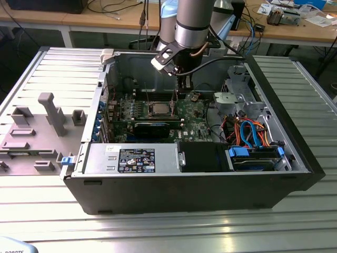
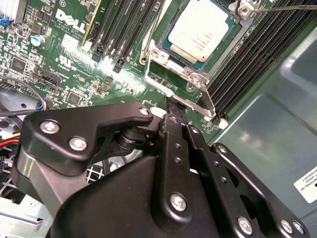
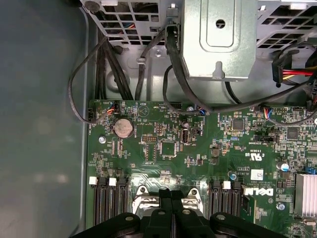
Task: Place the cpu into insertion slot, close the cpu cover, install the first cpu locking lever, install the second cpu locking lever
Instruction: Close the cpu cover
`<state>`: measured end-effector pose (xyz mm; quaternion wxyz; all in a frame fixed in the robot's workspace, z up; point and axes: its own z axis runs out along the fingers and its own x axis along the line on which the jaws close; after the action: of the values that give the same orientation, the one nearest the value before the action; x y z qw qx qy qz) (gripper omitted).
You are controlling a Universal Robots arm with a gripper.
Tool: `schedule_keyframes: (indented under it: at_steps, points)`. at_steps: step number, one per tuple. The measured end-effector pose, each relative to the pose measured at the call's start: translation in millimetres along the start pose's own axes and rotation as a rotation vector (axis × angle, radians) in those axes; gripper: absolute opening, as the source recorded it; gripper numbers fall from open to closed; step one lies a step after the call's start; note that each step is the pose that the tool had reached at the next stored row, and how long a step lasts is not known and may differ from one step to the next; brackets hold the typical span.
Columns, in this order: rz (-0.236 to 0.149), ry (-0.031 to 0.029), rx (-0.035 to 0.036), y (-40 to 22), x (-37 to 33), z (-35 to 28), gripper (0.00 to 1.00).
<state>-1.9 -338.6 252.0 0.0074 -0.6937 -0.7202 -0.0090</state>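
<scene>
The gripper (image 2: pixel 174 116), jaws pressed together on nothing, stands just beside the cpu cover (image 2: pixel 166 58). The cover seems still raised beside the cpu (image 2: pixel 200 27) in the insertion slot (image 2: pixel 225 47). Closing the cpu cover looks to be the step in hand, and catching so thin a frame calls for exact tip placement.

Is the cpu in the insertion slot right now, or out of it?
In. In the second wrist view the cpu lies flat inside the insertion slot, with the cpu cover still open beside it.
</scene>
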Motion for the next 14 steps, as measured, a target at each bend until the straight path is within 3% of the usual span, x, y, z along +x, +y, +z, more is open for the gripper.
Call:
schedule_keyframes:
  at_steps: [5, 14]
  points:
    - [0.0, 0.0, 0.0, -5.6, 0.2, 0.0, 0.11]
    - [0.0, 0.0, 0.0002, -6.3, 0.2, 0.0, 0.11]
